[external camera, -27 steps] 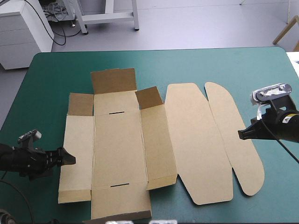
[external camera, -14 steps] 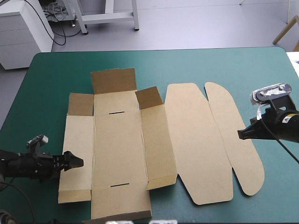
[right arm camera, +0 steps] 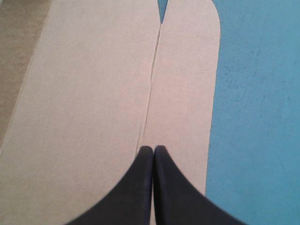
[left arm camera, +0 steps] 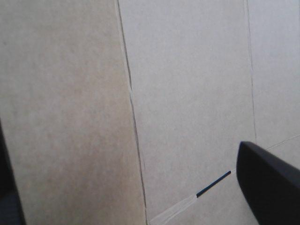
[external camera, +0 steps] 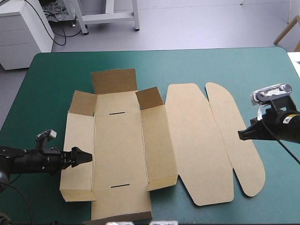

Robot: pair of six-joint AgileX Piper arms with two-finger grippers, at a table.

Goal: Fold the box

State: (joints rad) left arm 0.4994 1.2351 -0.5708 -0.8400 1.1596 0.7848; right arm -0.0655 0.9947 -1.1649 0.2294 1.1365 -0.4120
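The box (external camera: 117,140) lies unfolded on the teal-green table (external camera: 211,65), a brown cut sheet across the middle, with its near flap (external camera: 121,206) reaching the 6 o'clock edge. At about 8 o'clock the left gripper (external camera: 85,157) reaches over the left side panel (external camera: 77,140), which looks tipped up a little. Its jaws stand wide apart and hold nothing, and one black finger (left arm camera: 272,192) shows beside the near slot (left arm camera: 213,184). At 3 o'clock the right gripper (external camera: 243,134) hovers over the outer rounded flap (external camera: 234,140), near its crease, with jaws closed to a point and empty. Toward 12 o'clock the three far flaps (external camera: 114,80) stand tilted up.
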